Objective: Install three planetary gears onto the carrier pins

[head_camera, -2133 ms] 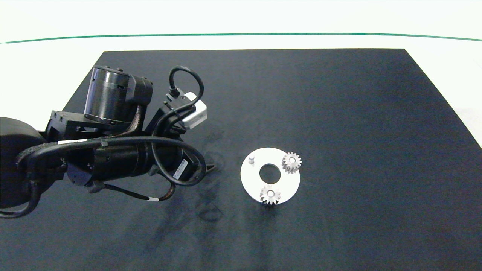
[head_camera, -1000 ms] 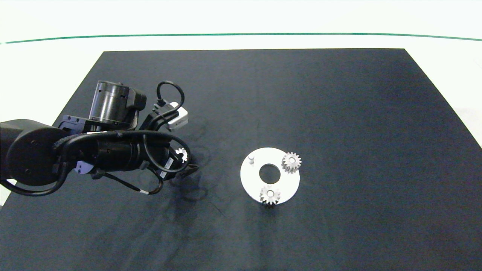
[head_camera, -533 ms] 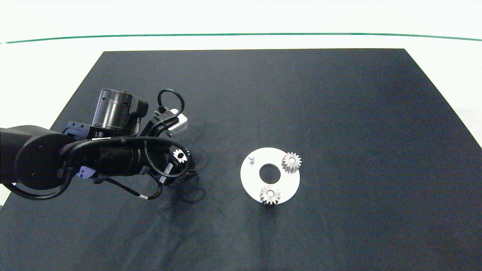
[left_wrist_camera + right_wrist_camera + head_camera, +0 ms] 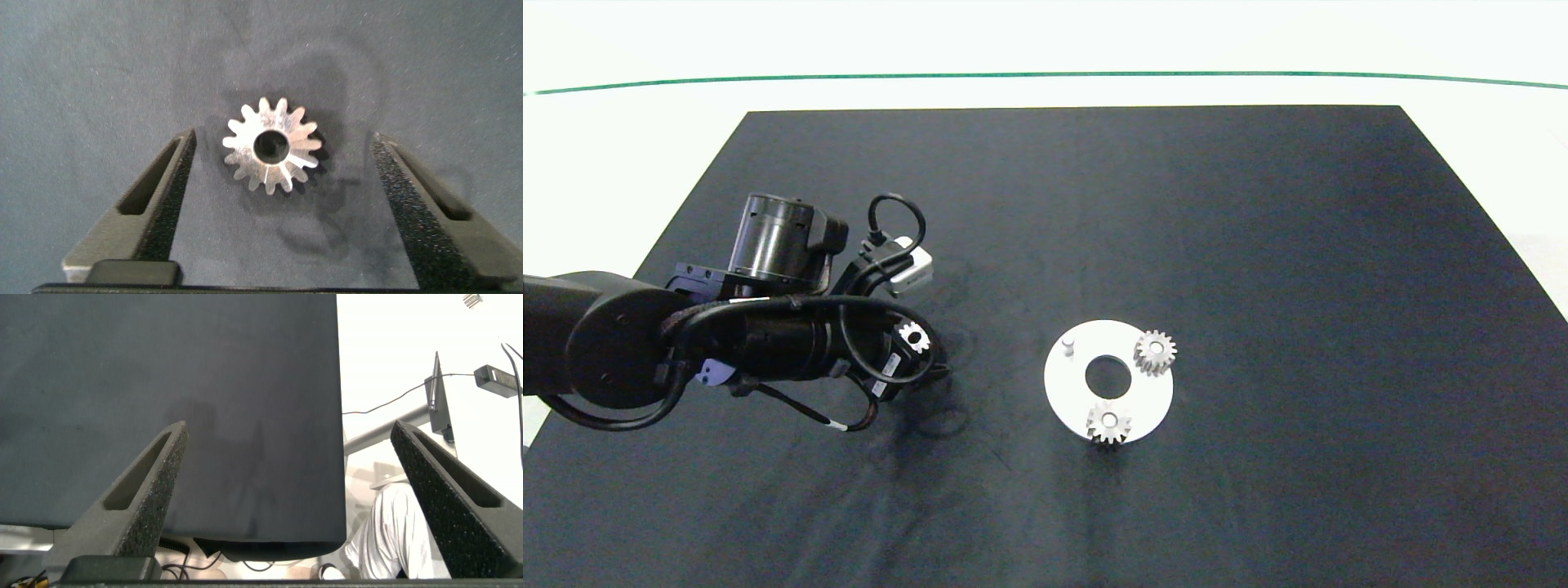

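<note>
left wrist view: left claw spread around loose gear.

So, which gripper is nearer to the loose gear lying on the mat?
The left. The left gripper hangs open directly over the loose gear, a finger on either side. The right gripper, also open, is out of the head view, over the mat's edge.

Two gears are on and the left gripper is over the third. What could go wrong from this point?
The left gripper is open around the loose gear, which lies nearer one finger; closing may push it sideways or tip it. Later, the free pin is small and stands near the seated gears on the white disc, so misalignment could jam teeth or shift the disc.
</note>
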Action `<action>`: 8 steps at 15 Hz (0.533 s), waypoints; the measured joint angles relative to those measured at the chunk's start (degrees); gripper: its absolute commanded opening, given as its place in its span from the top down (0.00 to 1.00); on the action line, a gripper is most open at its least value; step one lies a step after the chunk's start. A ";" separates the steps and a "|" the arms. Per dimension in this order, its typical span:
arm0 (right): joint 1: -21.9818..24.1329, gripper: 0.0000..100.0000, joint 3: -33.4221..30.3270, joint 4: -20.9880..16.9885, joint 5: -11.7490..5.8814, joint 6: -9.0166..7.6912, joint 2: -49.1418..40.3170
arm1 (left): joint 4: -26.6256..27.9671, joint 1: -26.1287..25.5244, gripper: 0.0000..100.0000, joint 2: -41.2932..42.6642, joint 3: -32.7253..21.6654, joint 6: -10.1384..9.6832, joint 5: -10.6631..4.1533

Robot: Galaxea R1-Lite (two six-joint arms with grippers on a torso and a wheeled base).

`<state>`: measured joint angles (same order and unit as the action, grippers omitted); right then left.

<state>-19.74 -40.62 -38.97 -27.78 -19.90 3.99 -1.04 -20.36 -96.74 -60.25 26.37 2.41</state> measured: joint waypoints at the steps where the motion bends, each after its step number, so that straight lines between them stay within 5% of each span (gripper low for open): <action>1: 0.00 0.00 0.00 -0.02 0.00 0.00 0.00 | 0.00 -0.01 0.21 0.00 -0.04 0.00 0.01; 8: 0.00 0.00 -0.06 0.00 0.00 -0.02 -0.02 | 0.10 -0.04 0.34 -0.35 0.02 0.01 0.04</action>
<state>-19.74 -40.68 -38.97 -27.78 -19.92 3.96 -0.94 -20.39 -97.10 -60.22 26.38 2.45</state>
